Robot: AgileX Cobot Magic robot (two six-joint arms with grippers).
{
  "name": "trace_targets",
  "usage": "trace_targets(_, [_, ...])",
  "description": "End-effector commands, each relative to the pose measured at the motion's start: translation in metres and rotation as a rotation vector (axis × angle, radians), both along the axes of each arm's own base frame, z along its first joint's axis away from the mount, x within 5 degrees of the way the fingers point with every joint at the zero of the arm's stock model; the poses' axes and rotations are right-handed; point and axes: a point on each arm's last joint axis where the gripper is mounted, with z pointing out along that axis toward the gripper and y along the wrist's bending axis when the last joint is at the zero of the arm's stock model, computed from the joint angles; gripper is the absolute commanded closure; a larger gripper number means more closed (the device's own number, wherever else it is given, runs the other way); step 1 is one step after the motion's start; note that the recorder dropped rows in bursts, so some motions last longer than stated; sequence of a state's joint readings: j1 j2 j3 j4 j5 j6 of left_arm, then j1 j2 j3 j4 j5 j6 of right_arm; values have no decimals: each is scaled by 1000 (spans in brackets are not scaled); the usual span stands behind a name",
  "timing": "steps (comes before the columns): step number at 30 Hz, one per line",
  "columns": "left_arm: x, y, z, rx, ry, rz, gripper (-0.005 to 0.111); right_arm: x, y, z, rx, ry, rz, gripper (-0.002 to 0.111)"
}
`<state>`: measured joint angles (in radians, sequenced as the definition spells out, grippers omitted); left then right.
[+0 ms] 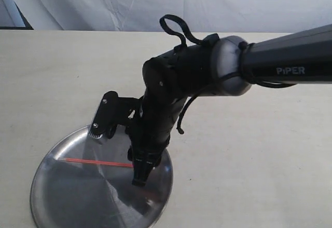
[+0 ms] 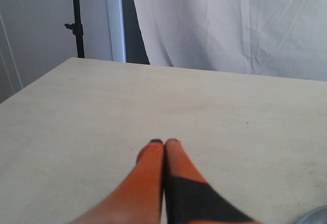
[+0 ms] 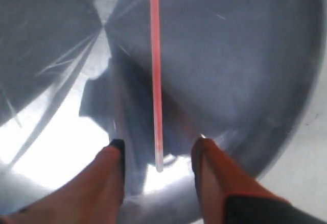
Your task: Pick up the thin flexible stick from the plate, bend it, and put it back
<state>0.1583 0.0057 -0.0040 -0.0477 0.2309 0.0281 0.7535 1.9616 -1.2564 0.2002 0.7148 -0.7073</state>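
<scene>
Over the plate, the right gripper holds its jaws wide either side of the thin flexible stick; the left gripper has jaws pressed together.

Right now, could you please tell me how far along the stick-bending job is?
Nothing looks done: the thin red-orange stick lies straight and flat on the silver plate. In hand: the right gripper is open, its orange fingers straddling the stick's pale tip, not yet closed on it. The left gripper is shut over the table, away from the stick. Left: grasping, lifting, bending and returning it.
</scene>
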Motion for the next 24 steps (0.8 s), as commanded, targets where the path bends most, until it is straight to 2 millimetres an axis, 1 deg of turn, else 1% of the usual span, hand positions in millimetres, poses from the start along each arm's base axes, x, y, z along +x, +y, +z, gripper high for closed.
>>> trace_targets(1, [0, 0, -1, -1, 0, 0, 107, 2, 4, -8, 6, 6, -15, 65])
trace_targets(6, [0, 0, -1, -1, 0, 0, 107, 2, 5, -22, -18, 29, -17, 65])
trace_targets(15, [0, 0, -1, -1, 0, 0, 107, 5, 5, -38, -42, 38, -26, 65])
trace_targets(20, [0, 0, -1, 1, 0, 0, 107, 5, 5, -40, -52, 35, -24, 65])
trace_targets(22, [0, 0, -1, 1, 0, 0, 107, 5, 4, -40, -54, 36, -22, 69])
trace_targets(24, [0, 0, -1, 1, 0, 0, 107, 6, 4, -40, -65, 25, -9, 80])
